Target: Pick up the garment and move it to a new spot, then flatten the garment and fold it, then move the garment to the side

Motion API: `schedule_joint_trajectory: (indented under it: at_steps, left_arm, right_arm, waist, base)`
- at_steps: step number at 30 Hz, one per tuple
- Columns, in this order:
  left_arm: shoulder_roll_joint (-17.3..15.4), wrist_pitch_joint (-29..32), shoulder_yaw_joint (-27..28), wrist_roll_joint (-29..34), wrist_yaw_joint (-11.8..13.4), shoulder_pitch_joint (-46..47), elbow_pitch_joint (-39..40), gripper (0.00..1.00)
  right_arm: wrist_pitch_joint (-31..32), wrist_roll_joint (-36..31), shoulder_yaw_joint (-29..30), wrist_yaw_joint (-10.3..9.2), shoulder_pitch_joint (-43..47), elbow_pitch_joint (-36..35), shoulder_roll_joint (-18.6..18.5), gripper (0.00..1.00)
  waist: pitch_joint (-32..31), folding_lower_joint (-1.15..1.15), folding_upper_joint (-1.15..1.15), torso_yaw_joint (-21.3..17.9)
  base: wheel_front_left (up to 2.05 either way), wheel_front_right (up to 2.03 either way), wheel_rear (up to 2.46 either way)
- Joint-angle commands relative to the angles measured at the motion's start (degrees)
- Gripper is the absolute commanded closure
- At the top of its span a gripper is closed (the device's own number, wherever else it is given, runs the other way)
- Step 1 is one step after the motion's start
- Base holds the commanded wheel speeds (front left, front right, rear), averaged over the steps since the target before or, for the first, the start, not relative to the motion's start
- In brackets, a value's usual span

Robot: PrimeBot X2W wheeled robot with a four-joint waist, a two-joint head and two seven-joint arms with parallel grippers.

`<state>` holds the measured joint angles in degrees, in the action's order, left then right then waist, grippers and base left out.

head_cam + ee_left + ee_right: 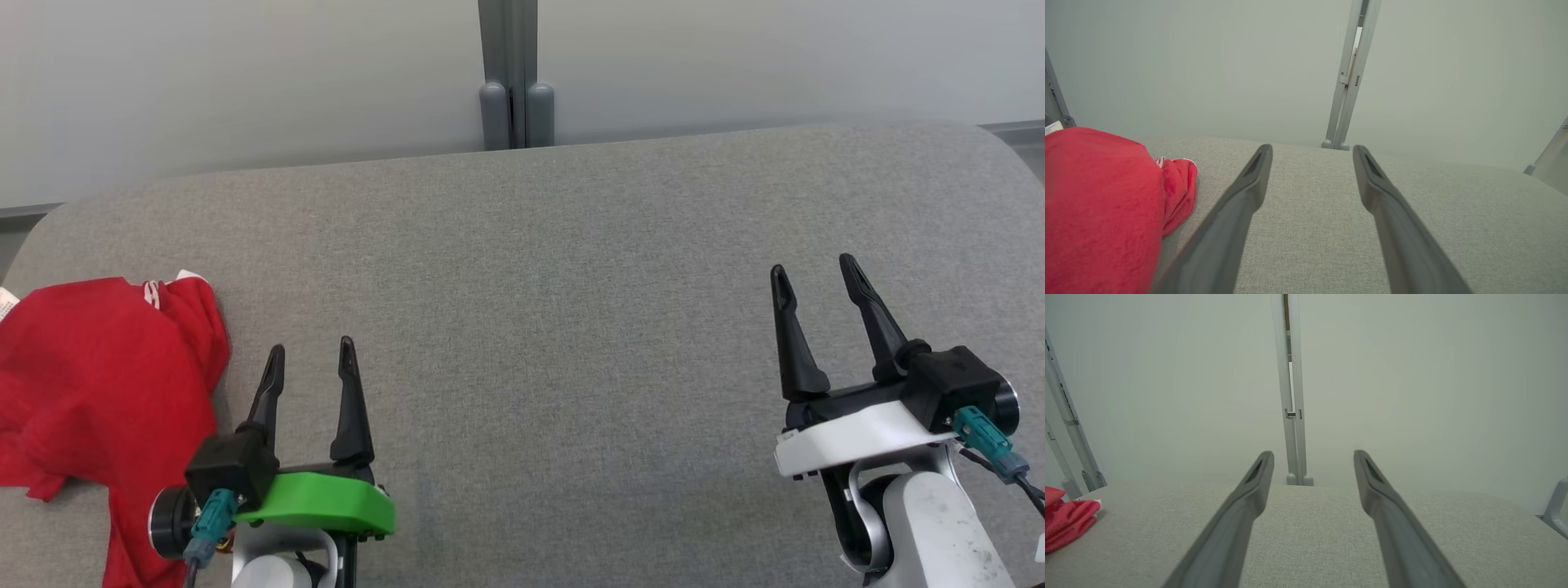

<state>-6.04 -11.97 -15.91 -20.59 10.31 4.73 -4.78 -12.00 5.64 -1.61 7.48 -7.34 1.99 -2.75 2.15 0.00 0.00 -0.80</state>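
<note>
My left gripper [312, 345] hung well above the grey padded surface [531, 269], and its two dark fingers stood wide apart with nothing between them. My right gripper [813, 264] was well away on the other side, over bare grey fabric, and its fingers were also spread with nothing in them. The red garment [98, 367] lay crumpled in a heap at the left edge of the surface, just beside my left gripper. One part of the cloth ran down past the base of that gripper, but I could not tell if it touched there. The fingertips were clear of the garment. In my left wrist view the red cloth [1098, 204] rose close on the left side of my left finger, with some white trim at its far end. In my right wrist view it showed small and far at the left edge [1067, 522]. Behind the surface stood pale wall panels, with a grey post [514, 82] between them.
</note>
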Motion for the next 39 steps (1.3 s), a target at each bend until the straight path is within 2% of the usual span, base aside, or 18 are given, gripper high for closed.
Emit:
schedule_joint_trajectory:
  at_steps: [1, 6, 12, 16, 27, 35, 39]
  left_arm:
    - [0.5, -0.5, 1.2, 1.0, -1.0, -0.6, 0.0, 0.00]
    - [2.3, -1.1, 4.5, 2.6, -3.9, -1.7, -0.5, 0.00]
    - [3.0, -1.8, 5.1, 5.9, -6.2, -2.4, -2.2, 0.00]
    - [3.1, -2.2, 5.2, 7.1, -6.6, -2.5, -2.5, 0.00]
    - [3.1, -3.4, 3.8, 10.1, -5.5, -2.4, -2.5, 0.00]
    - [3.1, -3.2, 3.7, 9.6, -5.8, -2.2, -2.8, 0.00]
    - [3.1, -3.2, 3.6, 9.2, -5.3, -1.6, -3.1, 0.00]
  right_arm:
    - [-0.5, 0.0, 0.0, 0.01, 0.1, -0.1, -0.1, 0.00]
    - [-1.1, 2.3, -0.4, 0.02, 0.5, 0.7, -0.1, 0.00]
    - [-1.8, 1.5, -1.0, 0.02, 0.7, 1.5, -0.2, 0.00]
    - [-2.2, -0.2, -1.5, 0.02, 0.5, 1.4, -0.2, 0.00]
    - [-3.3, -4.2, -1.9, 0.02, 0.0, 1.1, -0.2, 0.00]
    - [-3.3, -4.0, -2.1, 0.02, 0.2, 1.2, -0.2, 0.00]
    - [-3.3, -3.6, -1.8, 0.02, 0.5, 1.2, -0.2, 0.00]
  waist:
    - [-0.1, 0.00, 0.00, 0.0]
    - [-0.2, 0.00, 0.00, -0.1]
    - [-0.3, 0.00, 0.00, -0.1]
    - [-0.2, 0.00, 0.00, -0.1]
    - [0.1, 0.00, 0.00, -0.2]
    - [0.3, 0.00, 0.00, -0.1]
    - [0.5, 0.00, 0.00, 1.2]
  base:
    - [0.00, 0.00, 0.00]
    - [0.00, 0.00, 0.00]
    - [0.00, 0.00, 0.00]
    - [0.00, 0.00, 0.00]
    - [0.00, 0.00, 0.00]
    - [0.00, 0.00, 0.00]
    - [0.00, 0.00, 0.00]
